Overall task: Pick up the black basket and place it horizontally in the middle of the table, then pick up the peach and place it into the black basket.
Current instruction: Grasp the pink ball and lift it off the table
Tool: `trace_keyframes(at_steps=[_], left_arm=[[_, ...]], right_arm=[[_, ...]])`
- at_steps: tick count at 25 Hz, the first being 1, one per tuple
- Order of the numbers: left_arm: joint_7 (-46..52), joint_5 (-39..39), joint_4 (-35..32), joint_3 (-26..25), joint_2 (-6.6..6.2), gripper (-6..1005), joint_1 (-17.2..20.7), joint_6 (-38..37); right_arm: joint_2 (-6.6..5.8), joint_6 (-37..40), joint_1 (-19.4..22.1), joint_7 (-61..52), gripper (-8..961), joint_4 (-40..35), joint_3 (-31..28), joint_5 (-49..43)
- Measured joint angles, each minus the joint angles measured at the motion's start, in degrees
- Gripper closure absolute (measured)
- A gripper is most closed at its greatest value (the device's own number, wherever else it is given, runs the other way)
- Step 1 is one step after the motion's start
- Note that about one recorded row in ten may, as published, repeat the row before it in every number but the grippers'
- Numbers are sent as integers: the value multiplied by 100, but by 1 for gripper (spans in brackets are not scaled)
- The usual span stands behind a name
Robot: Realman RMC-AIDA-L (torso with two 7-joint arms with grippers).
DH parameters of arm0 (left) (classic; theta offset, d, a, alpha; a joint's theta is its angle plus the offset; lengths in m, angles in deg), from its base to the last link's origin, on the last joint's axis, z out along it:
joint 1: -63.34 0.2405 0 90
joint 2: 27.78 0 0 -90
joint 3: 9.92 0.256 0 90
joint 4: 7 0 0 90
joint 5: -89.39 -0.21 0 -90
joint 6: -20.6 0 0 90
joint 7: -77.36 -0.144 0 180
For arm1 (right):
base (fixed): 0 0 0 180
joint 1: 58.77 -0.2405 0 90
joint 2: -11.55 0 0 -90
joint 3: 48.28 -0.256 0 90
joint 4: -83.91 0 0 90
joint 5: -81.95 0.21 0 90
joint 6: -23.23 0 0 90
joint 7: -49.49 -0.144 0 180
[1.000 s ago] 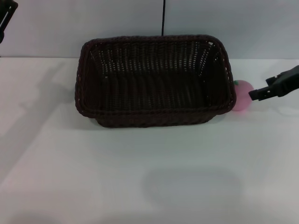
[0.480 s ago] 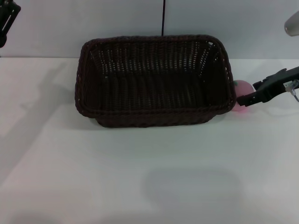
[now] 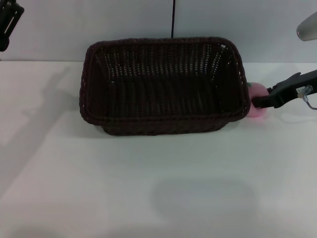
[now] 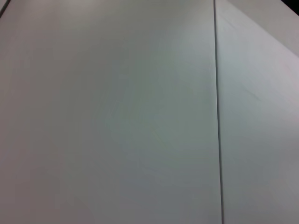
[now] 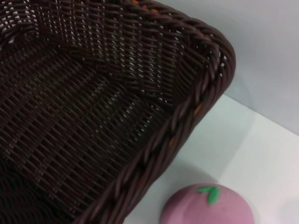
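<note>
The black basket (image 3: 163, 120) stands upright on the white table (image 3: 148, 178), long side across, at the middle back. It is empty inside. The pink peach (image 3: 257, 113) sits on the table just right of the basket's right end, close to its rim. My right gripper (image 3: 258, 101) reaches in from the right and its tip overlaps the peach. The right wrist view shows the basket's braided corner (image 5: 187, 116) and the peach (image 5: 208, 210) with its green leaf mark below it. My left gripper (image 3: 7, 22) is parked high at the far left.
A thin dark seam (image 3: 173, 17) runs down the grey wall behind the basket. The left wrist view shows only a plain grey wall (image 4: 117, 116). Bare white tabletop lies in front of the basket and to its left.
My right gripper has moved left, up to the peach. The basket, the peach and the left arm have not moved.
</note>
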Motion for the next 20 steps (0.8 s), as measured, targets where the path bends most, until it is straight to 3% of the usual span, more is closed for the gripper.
trace_keyframes(at_steps=[2,10,20], left_arm=[[5,0,42,-6,0,190,-30,-9],[8,0,44,-26,-8,189,-35,-14],[15,0,44,-88,-9,190,-43,-15]], right_arm=[[31,-8,-20,1,633,16,3,11],[37,98,54,-5,682,13,-50,170],[9,375,605,-24,758,-493,-153,929]])
